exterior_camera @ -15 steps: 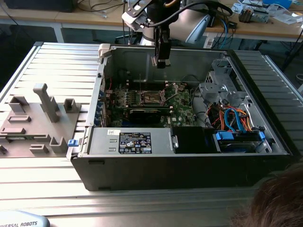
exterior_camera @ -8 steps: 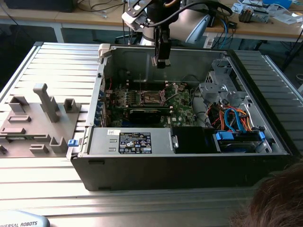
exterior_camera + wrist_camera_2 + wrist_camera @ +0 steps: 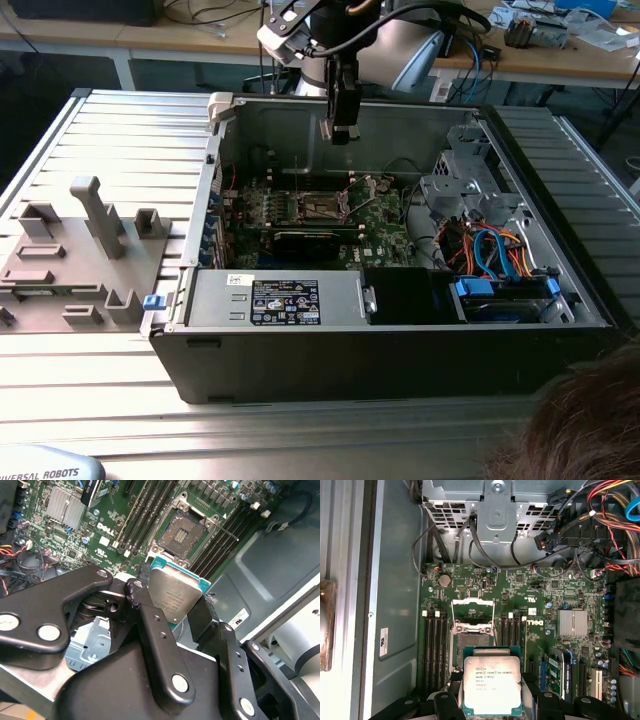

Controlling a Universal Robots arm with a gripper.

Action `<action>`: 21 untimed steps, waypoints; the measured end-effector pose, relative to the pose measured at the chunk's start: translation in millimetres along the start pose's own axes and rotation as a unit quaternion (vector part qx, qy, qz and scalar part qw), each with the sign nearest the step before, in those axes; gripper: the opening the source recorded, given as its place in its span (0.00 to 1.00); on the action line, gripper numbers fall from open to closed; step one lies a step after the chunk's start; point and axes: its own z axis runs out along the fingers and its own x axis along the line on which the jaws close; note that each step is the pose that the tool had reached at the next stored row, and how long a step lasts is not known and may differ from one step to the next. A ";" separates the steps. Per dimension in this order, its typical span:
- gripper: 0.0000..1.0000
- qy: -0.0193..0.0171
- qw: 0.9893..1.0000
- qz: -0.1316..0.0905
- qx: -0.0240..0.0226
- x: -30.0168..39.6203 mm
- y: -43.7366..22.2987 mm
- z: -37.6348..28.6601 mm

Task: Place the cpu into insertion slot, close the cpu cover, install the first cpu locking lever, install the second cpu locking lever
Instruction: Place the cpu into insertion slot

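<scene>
My gripper (image 3: 340,128) hangs over the open computer case, above the green motherboard (image 3: 385,222). In both wrist views its black fingers are shut on the edges of the cpu (image 3: 491,685), a flat square chip with a silver top and green border (image 3: 174,596). The insertion slot (image 3: 184,532) lies open below, a dark square socket with a metal rim, apart from the chip. In the first wrist view the cpu covers part of the slot (image 3: 468,647). The cpu cover (image 3: 472,612), a thin silver frame, stands swung up at the slot's far side.
Black memory slots (image 3: 434,645) flank the socket. A silver heatsink (image 3: 572,623), a metal drive cage (image 3: 495,505) and cable bundles (image 3: 490,245) sit around the board. A grey fixture tray (image 3: 75,250) lies at the exterior view's left, and a person's head (image 3: 590,420) at its lower right.
</scene>
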 end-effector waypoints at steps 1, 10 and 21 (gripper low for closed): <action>0.54 0.000 1.000 0.000 0.000 0.0 0.0 0.0; 0.54 0.000 1.000 0.004 0.000 0.0 0.0 0.0; 0.54 0.000 1.000 0.009 0.000 0.0 0.0 0.0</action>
